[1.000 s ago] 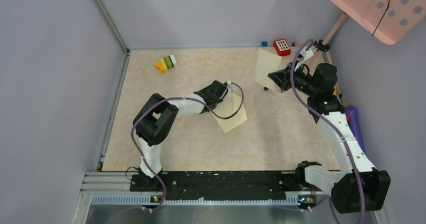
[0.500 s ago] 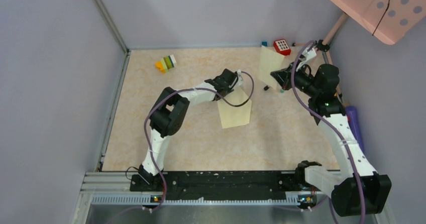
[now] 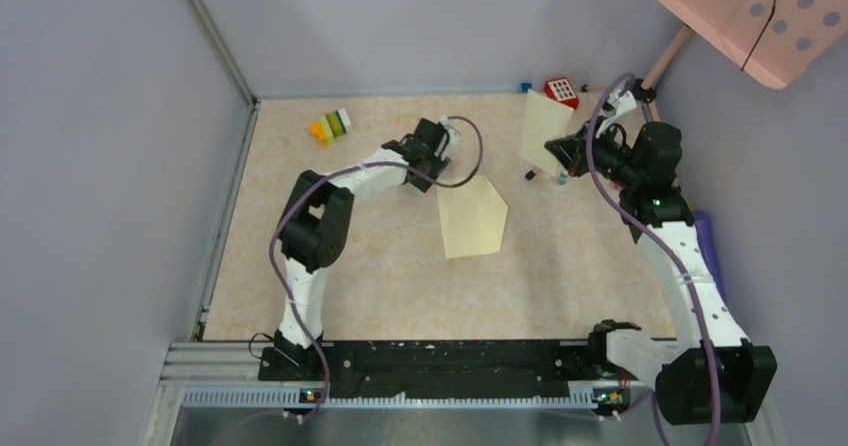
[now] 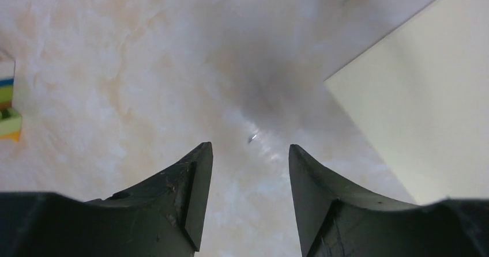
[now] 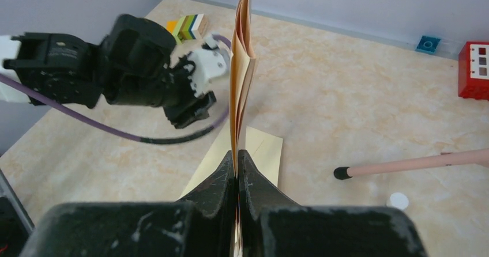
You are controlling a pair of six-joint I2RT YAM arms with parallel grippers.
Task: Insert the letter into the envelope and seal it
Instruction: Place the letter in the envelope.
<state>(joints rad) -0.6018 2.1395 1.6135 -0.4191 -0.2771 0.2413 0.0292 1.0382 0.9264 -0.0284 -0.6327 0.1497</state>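
The pale cream envelope [image 3: 472, 216] lies flat mid-table with its pointed flap open toward the top right; it also shows in the left wrist view [image 4: 427, 107] and the right wrist view [image 5: 262, 150]. My left gripper [image 3: 440, 138] is open and empty, a little up and left of the envelope; its fingertips [image 4: 202, 156] hover over bare table. My right gripper [image 3: 556, 153] is shut on the letter [image 3: 542, 131], a folded tan sheet held upright on edge above the table at the back right. In the right wrist view the letter [image 5: 241, 61] rises from between the shut jaws.
A stack of coloured blocks [image 3: 331, 126] lies at the back left. A red block [image 3: 562, 90] and a small blue piece [image 3: 524, 87] sit at the back wall. A pink stick with a black tip [image 5: 403, 166] lies right of the envelope. Walls close the table on three sides.
My left gripper stayed open and moved slightly toward the back. The envelope now lies flat, turned and shifted slightly right. My right gripper with the letter moved slightly right.
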